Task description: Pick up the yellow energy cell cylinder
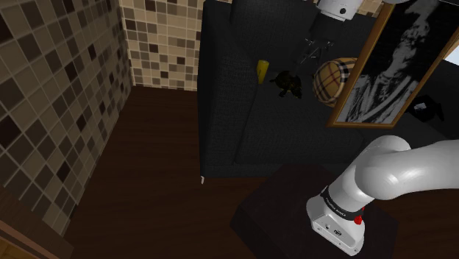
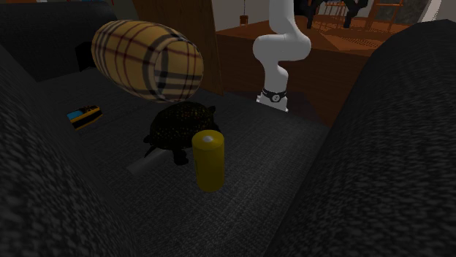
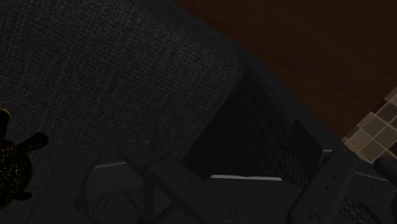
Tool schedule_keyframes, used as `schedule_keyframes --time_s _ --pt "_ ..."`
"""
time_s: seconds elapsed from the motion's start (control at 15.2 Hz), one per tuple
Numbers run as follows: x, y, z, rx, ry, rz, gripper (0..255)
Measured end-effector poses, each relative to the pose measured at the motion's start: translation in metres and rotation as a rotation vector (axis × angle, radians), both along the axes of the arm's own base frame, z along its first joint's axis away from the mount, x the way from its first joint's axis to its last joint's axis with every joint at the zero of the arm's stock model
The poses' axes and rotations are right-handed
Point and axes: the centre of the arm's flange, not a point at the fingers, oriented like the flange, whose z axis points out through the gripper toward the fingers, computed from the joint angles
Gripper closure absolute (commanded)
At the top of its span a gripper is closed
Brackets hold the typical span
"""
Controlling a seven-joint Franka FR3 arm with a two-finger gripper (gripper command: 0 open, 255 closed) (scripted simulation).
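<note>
The yellow cylinder stands upright on the dark sofa seat, close beside a dark speckled turtle figure. My black gripper hangs above the seat, to the shoulder view's right of the cylinder and well apart from it, between the turtle and a plaid cushion. Its fingers stand apart, open, with only sofa fabric between them. In the wrist view the turtle's edge lies off to one side of the fingers.
A plaid barrel cushion lies on the sofa behind the turtle. A framed portrait leans at the shoulder view's right. A small blue and yellow item lies on the seat. Sofa arms flank the seat; a tiled wall rises beyond the wooden floor.
</note>
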Motion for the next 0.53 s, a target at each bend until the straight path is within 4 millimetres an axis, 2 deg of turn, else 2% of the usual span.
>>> schedule_keyframes --time_s 0.2,0.53 --pt "0.010 -0.010 -0.005 -0.001 0.002 0.001 0" --pt "0.057 -0.049 -0.019 -0.007 0.010 0.006 0"
